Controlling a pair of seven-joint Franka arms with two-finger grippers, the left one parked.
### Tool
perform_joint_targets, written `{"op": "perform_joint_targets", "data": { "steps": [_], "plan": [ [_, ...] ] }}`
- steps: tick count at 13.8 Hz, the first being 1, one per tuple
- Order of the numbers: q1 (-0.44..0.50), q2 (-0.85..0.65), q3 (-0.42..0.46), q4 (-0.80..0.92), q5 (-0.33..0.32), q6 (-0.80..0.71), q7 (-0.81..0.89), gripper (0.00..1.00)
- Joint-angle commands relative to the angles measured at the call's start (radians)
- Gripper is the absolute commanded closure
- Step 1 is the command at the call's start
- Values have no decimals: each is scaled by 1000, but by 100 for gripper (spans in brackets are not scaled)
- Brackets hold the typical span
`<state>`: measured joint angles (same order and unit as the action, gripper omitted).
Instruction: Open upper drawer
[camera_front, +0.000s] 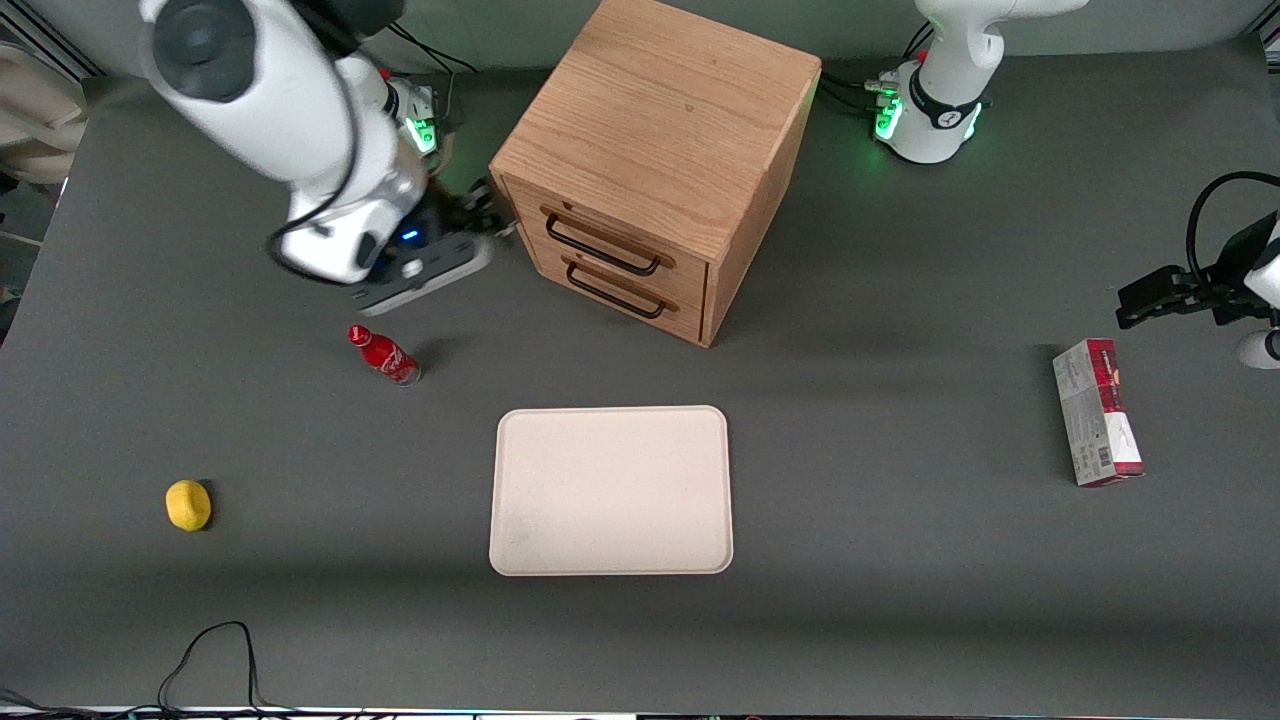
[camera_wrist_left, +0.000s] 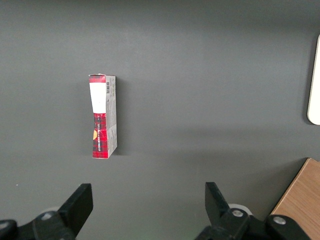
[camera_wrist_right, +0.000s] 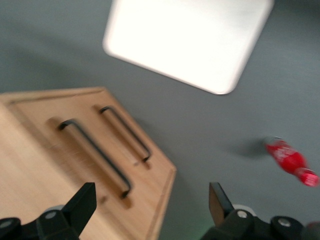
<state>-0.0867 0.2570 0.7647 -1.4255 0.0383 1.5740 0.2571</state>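
Closed upper drawer (camera_front: 612, 238) of oak cabinet (camera_front: 655, 120) near table's (camera_front: 900, 560) back edge, likely stiff, sliding smoothly; best gripped mid-bar on thin black handle (camera_wrist_right: 95, 156); gripper (camera_wrist_right: 152, 207) fingers spread apart, empty, close by.

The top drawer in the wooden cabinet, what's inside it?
You can't see inside: the upper drawer is shut, showing only its wood front and black handle. The gripper is beside the cabinet, fingers open, not touching the handle.
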Motion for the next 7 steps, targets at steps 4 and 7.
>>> {"op": "perform_joint_targets", "data": {
  "steps": [4, 7],
  "plan": [
    [10, 122, 148, 31, 11, 6, -188, 0],
    [5, 133, 150, -55, 12, 101, -309, 0]
  ]
}}
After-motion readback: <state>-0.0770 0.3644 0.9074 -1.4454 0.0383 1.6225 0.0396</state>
